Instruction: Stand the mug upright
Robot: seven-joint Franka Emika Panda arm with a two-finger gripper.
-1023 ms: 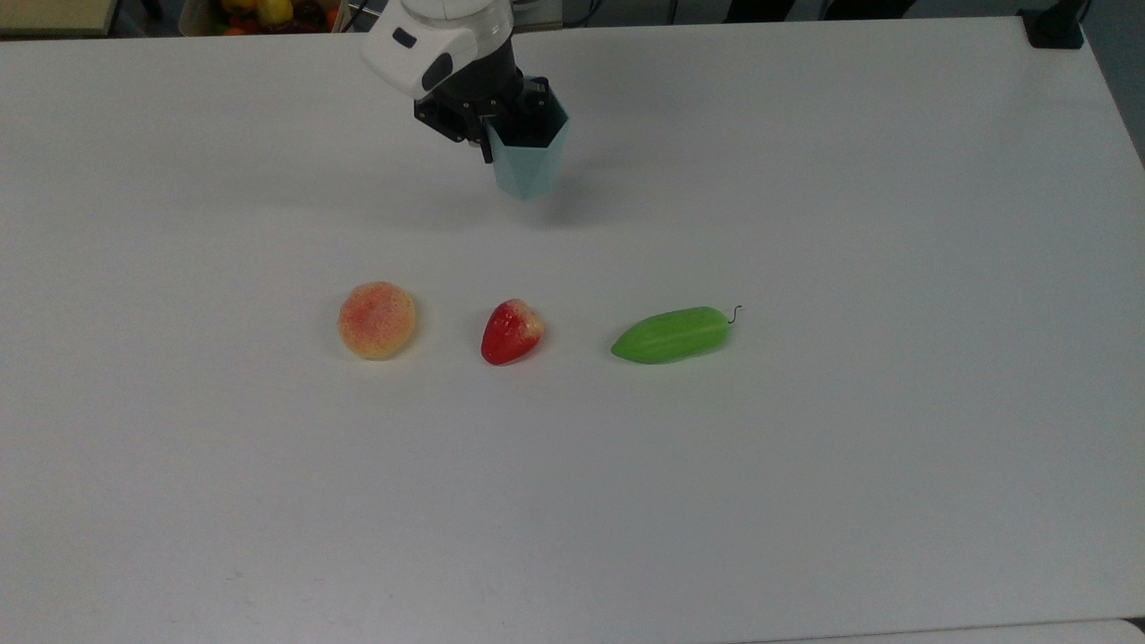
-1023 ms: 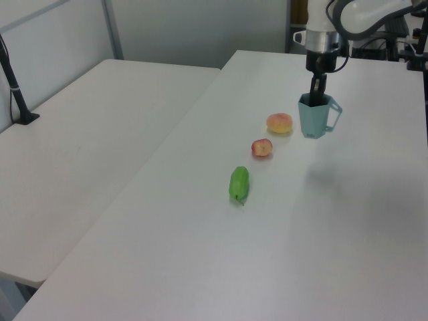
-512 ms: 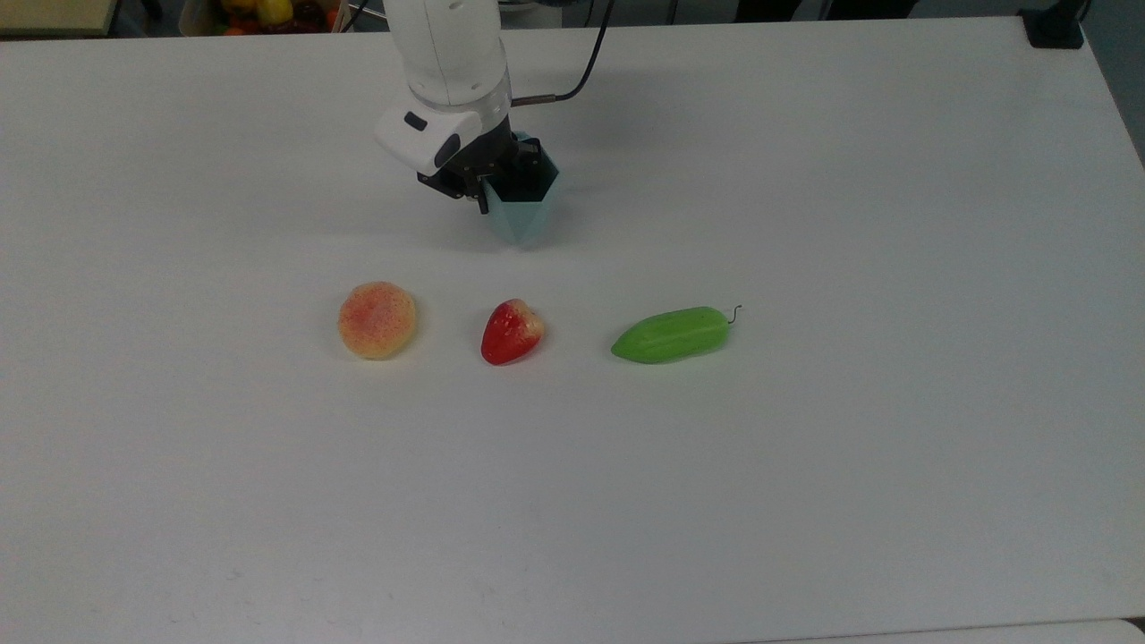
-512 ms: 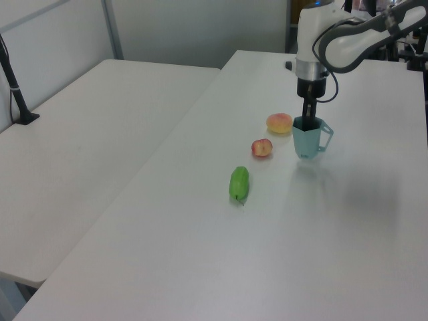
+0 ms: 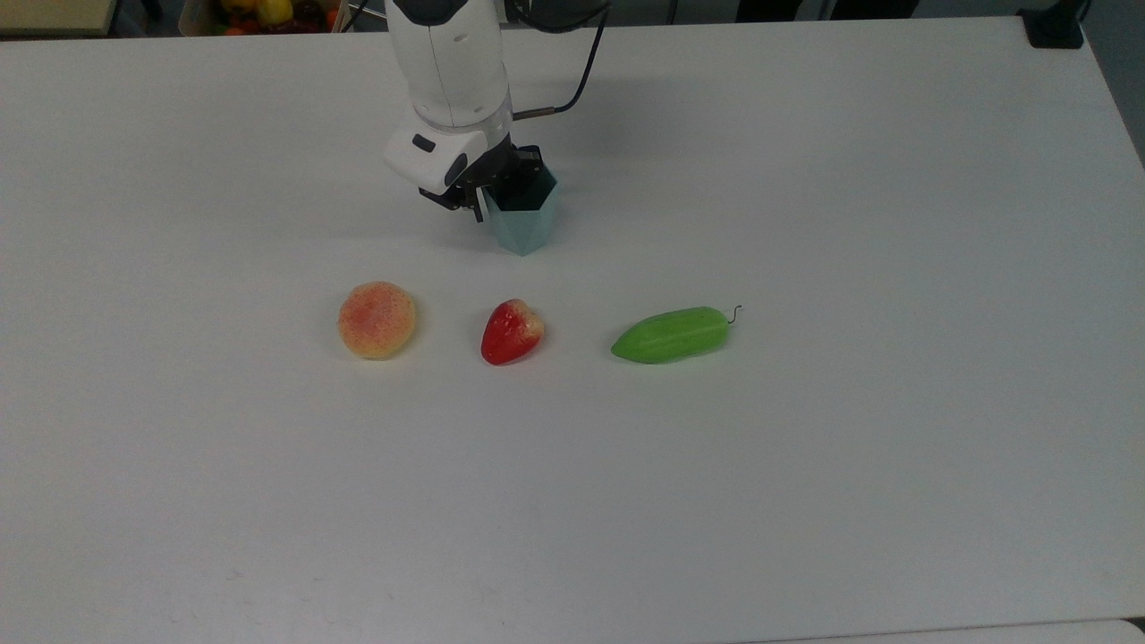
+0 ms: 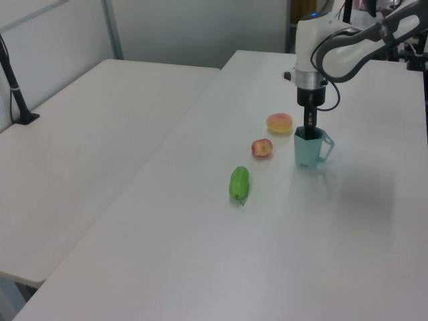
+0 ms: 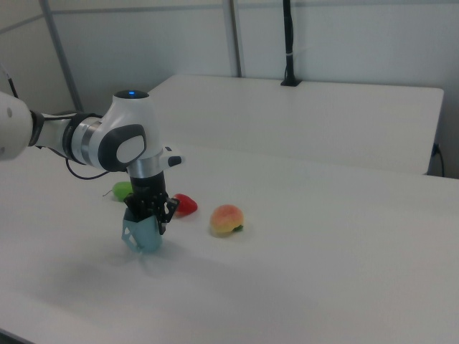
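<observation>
Gripper [image 5: 490, 199] fingers point straight down and straddle the mug's [image 5: 525, 217] rim wall, one finger inside the cup and one outside, opening. In the left view the gripper [image 6: 309, 130] drops into the mug's [image 6: 307, 150] mouth from above; in the right view the gripper [image 7: 149, 213] sits right over the mug [image 7: 143, 234].

The mug stands upright, mouth up, with its base at or just above the table [image 5: 805, 447]; whether it touches cannot be told. It is pale light blue and matte, with flat facets, a hexagonal rim and sides that taper to a narrower base. Its inside looks dark and nothing can be seen in it. The left view shows an angular loop handle on the left view's right side of the cup.

The arm [image 5: 452, 63] is glossy white with a black wrist, and a dark cable [image 5: 581, 76] loops from it on the top view's right.

Nearer than the mug in the top view, three toy foods lie in a row, each apart from the next. A round, dimpled orange-yellow peach [image 5: 377, 319] is on the top view's left. A shiny red strawberry [image 5: 511, 331] is in the middle, nearly in line with the mug. A smooth, long green gourd [image 5: 671, 334] with a thin curled stem is on the top view's right. All three are well apart from the mug.

The table is plain white and smooth. A second white table [image 6: 87, 134] stands on the left view's left.
</observation>
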